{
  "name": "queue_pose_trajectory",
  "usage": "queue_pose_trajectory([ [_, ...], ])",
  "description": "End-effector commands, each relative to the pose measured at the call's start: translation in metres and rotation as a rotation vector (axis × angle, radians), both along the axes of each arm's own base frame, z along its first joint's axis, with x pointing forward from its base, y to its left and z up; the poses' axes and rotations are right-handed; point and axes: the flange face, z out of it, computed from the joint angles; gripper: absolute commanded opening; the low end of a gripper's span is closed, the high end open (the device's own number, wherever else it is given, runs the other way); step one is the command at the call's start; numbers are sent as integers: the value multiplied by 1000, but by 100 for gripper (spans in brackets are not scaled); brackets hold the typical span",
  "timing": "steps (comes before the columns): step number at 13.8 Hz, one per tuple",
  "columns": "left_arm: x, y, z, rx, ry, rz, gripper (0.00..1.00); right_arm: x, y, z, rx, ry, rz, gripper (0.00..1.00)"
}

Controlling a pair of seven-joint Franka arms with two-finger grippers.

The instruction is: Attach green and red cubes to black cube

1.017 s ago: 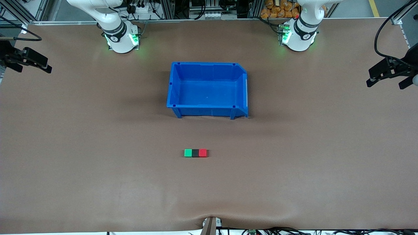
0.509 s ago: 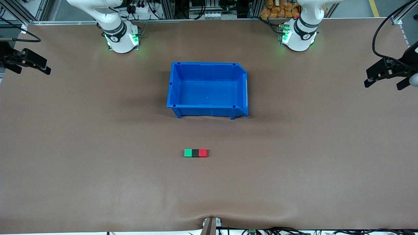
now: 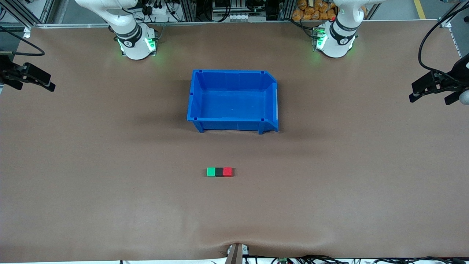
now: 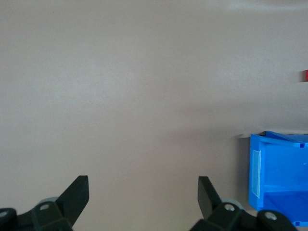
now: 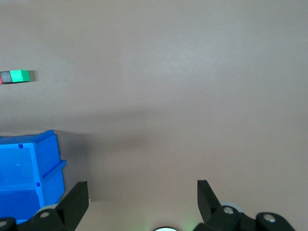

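The green cube (image 3: 211, 171), black cube (image 3: 219, 172) and red cube (image 3: 227, 171) lie in one touching row on the brown table, nearer the front camera than the blue bin; black is in the middle. The right wrist view shows the green cube (image 5: 20, 76) and the black cube (image 5: 6, 77). A sliver of the red cube (image 4: 305, 75) shows in the left wrist view. My left gripper (image 3: 428, 93) is open and empty over the left arm's end of the table. My right gripper (image 3: 34, 85) is open and empty over the right arm's end.
An empty blue bin (image 3: 194, 99) stands in the middle of the table, between the arm bases and the cubes; it also shows in the left wrist view (image 4: 276, 163) and the right wrist view (image 5: 29, 163).
Both grippers have drifted slightly over their ends of the table. The three cubes and the bin have not moved.
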Motion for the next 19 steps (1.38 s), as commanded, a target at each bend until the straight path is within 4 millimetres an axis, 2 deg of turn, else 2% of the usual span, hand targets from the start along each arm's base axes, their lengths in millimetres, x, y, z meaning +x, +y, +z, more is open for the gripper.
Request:
queue_pose_trajectory([
  [1, -5, 1, 8, 1, 2, 10, 100, -2, 1, -3, -2, 6, 4, 100],
  [4, -8, 2, 10, -2, 5, 67, 100, -1, 2, -10, 0, 15, 5, 100],
  [5, -9, -3, 10, -1, 5, 53, 100, -2, 2, -8, 0, 13, 5, 100],
  [15, -6, 1, 6, 6, 17, 57, 100, -1, 5, -16, 11, 36, 2, 100],
  [19, -6, -6, 7, 9, 15, 48, 100, 0, 10, -22, 12, 58, 1, 100],
])
